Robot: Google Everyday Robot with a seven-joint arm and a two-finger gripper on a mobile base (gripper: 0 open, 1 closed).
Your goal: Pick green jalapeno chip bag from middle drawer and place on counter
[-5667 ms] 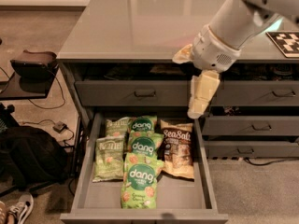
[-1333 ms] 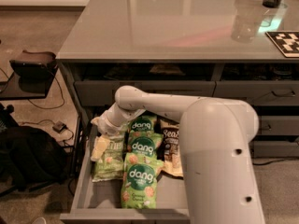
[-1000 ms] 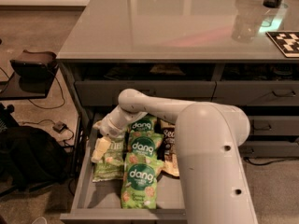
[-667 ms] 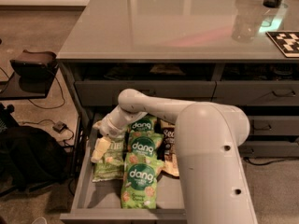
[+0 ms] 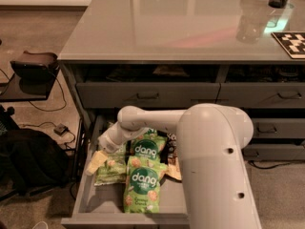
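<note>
Camera view. Found a dang bag (image 5: pixel 141 189) nearest, lying in the open middle drawer (image 5: pixel 93 202). Just behind, by the left wall, found the gripper (image 5: pixel 96 161) low over the green jalapeno chip bag (image 5: pixel 112 170), seemingly touching it; could not tell whether closed. Farthest, noted the counter (image 5: pixel 167 23).

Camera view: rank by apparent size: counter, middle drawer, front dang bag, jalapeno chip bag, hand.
1. counter
2. middle drawer, partly hidden
3. front dang bag
4. green jalapeno chip bag, partly covered, so 3 versus 4 is unsure
5. hand, at the drawer's left beside that bag
</note>
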